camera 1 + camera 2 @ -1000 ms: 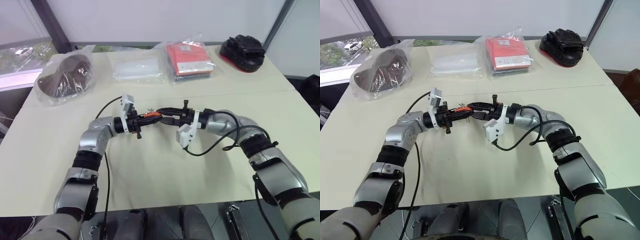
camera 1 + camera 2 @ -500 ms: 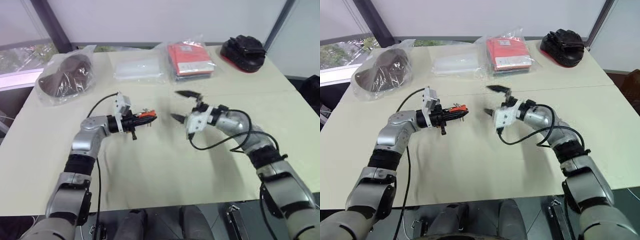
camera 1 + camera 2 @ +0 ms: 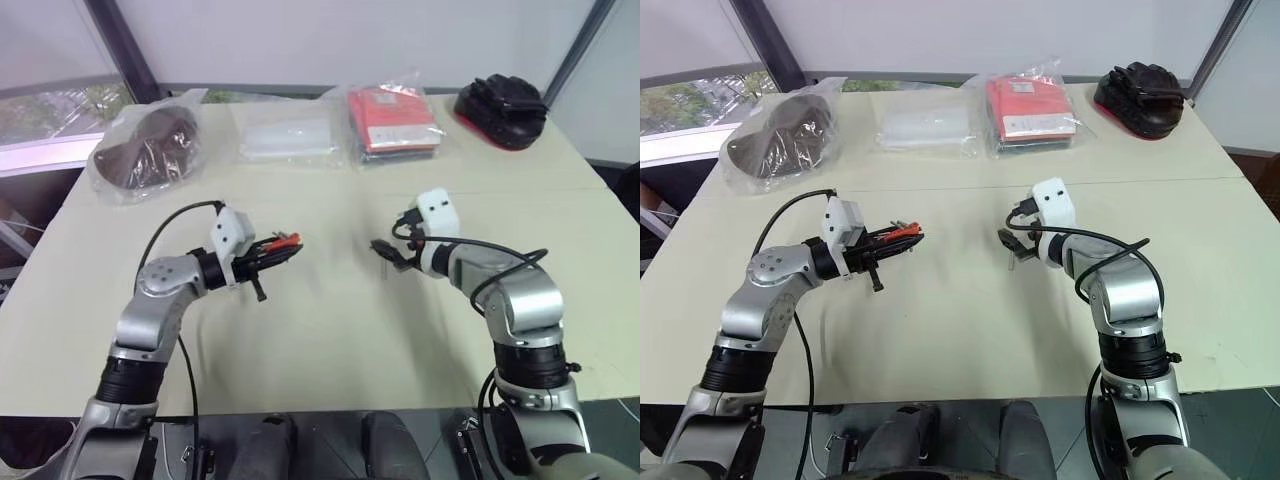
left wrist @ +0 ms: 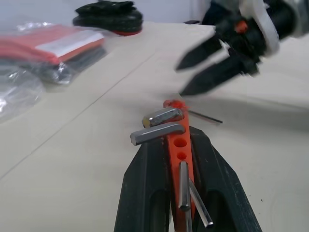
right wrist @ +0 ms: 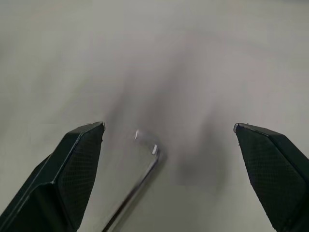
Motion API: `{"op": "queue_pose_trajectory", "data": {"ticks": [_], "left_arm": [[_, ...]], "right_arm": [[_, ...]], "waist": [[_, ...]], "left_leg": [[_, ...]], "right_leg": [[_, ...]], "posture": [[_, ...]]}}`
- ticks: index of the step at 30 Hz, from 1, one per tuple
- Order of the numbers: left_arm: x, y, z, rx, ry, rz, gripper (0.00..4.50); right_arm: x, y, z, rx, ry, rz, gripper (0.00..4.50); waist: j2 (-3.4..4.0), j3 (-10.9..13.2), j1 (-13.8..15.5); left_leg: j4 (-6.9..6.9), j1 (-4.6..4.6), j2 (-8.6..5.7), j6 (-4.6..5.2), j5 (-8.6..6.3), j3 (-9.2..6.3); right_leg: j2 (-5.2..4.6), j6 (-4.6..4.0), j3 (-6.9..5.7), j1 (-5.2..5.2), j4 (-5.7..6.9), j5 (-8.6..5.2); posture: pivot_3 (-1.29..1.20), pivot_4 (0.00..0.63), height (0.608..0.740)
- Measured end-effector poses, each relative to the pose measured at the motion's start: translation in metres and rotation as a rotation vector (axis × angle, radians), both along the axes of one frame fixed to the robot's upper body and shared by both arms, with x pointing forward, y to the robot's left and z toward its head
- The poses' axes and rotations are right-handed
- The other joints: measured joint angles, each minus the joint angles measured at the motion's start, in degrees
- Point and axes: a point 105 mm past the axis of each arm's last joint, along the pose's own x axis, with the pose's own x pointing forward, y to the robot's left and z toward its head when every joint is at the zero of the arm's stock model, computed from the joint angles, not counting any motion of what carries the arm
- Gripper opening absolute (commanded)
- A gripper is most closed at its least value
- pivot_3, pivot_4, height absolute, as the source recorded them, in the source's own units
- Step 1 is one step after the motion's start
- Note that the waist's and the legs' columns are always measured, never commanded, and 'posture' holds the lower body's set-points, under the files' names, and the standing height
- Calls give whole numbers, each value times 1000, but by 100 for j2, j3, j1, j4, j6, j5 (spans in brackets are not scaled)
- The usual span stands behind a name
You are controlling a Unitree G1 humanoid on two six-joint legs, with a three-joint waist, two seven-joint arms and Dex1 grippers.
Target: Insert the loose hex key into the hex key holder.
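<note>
Looking at the loose hex key (image 5: 135, 186), I think it is light, hard and stiff, so it will not bend, but it is thin and smooth and may slip or spin when pinched. It lies flat on the desk (image 3: 330, 330), right under the right tool (image 5: 168, 126), whose two black fingers are spread wide with nothing between them but the key below. The best place to take it looks like the long straight part, close to the bend, so the long end stays free to go into a hole. Because it lies so flat, the fingers will have to come down until they nearly touch the desk, and it may skid away. The left tool (image 3: 272, 252) is clenched on the hex key holder (image 4: 181, 154) and holds it up above the desk, well apart from the right tool. The holder is small hard plastic with open round holes and some short keys sticking out, and those keys could get in the way near the holes. Far back on the desk sit a red packet (image 3: 395, 120), a clear bag (image 3: 288, 140), a dark thing in a bag (image 3: 150, 150) and a black thing (image 3: 505, 100), all well away and not blocking anything
</note>
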Motion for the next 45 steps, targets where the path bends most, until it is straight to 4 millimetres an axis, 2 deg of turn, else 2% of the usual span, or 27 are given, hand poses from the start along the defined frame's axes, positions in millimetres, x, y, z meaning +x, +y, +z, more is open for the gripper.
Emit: {"op": "queue_pose_trajectory", "data": {"ticks": [3, 8, 13, 16, 20, 23, 29, 33, 35, 38, 41, 43, 45], "left_arm": [[1, -1, -3, -23, 12, 29, 0], [2, -8, -4, -55, 17, 39, 0], [2, -11, -5, -62, 22, 37, 0], [3, -13, -7, -67, 24, 34, 0], [1, -19, -8, -68, 19, 20, 0], [1, -20, -7, -78, 13, 22, 0], [3, -20, -9, -89, 12, 35, 0], [7, -20, -15, -78, 36, 30, 0], [13, -21, -14, -62, 38, 13, 0], [25, -22, -7, -51, 26, -18, 0], [36, -26, 0, -52, 37, -59, 0], [43, -31, 4, -78, 59, -88, 0], [47, -38, 12, -117, 74, -126, 0]], "right_arm": [[-4, 1, -5, -3, 44, -19, 4480], [-3, 13, -25, 21, 124, -18, 4480], [0, 18, -26, 10, 117, -8, 4480], [2, 18, -29, -20, 115, -10, 3568], [3, 9, -31, -81, 107, -27, 1540], [3, 14, -31, -142, 93, 19, 42], [11, 16, -35, -195, 64, 43, 42], [25, 19, -32, -147, -7, 44, 42], [37, 24, -21, -50, -115, 37, 42], [51, 35, 27, 122, -353, 61, 42], [51, 43, 79, 314, -542, 104, 42], [48, 46, 93, 421, -590, 125, 42], [45, 50, 96, 492, -601, 139, 42]], "waist": [[0, 0, 22], [0, 0, 10], [-3, -2, 4], [-7, -6, -8], [-9, -8, 1], [-11, -11, -1], [-34, -26, -4], [-34, -25, -1], [-29, -20, -2], [-29, -19, -7], [-29, -19, -11], [-29, -19, -6], [-29, -19, -12]], "left_leg": [[0, 0, 0, 0, 0, 0], [0, 0, 0, -1, 1, 2], [0, 1, 1, -2, 1, 1], [-1, 3, 2, -2, 1, 1], [-1, 3, 2, -2, 1, 0], [-2, 8, 2, -1, 1, 0], [-3, 36, 4, 0, 0, 1], [-4, 42, 4, 1, 0, 1], [-3, 27, 4, 0, 0, 3], [-2, 8, 3, -36, 21, 2], [-5, 6, 3, -37, 21, -3], [-5, 6, 3, -37, 21, -5], [-4, 4, 3, -37, 21, -5]], "right_leg": [[0, 0, -1, 0, 1, 0], [0, 0, -1, -1, 2, 0], [2, 0, -2, 0, 2, 0], [2, 0, -2, 0, 2, 0], [2, 0, -2, 2, 1, 0], [3, 0, -3, 7, 0, 0], [5, 0, -3, 35, -5, 0], [6, 0, -2, 40, -4, 0], [6, 0, -2, 24, -3, 0], [5, 0, -3, 6, -1, 0], [6, 0, -6, 5, -3, 0], [6, 0, -8, 7, -4, 0], [5, 0, -8, 5, -3, 0]], "posture": [[0, 150, 740], [0, 150, 740], [0, 150, 740], [0, 150, 740], [0, 150, 740], [0, 150, 740], [0, 150, 740], [0, 150, 740], [0, 150, 740], [0, 150, 740], [0, 150, 740], [0, 150, 740], [0, 150, 740]]}}
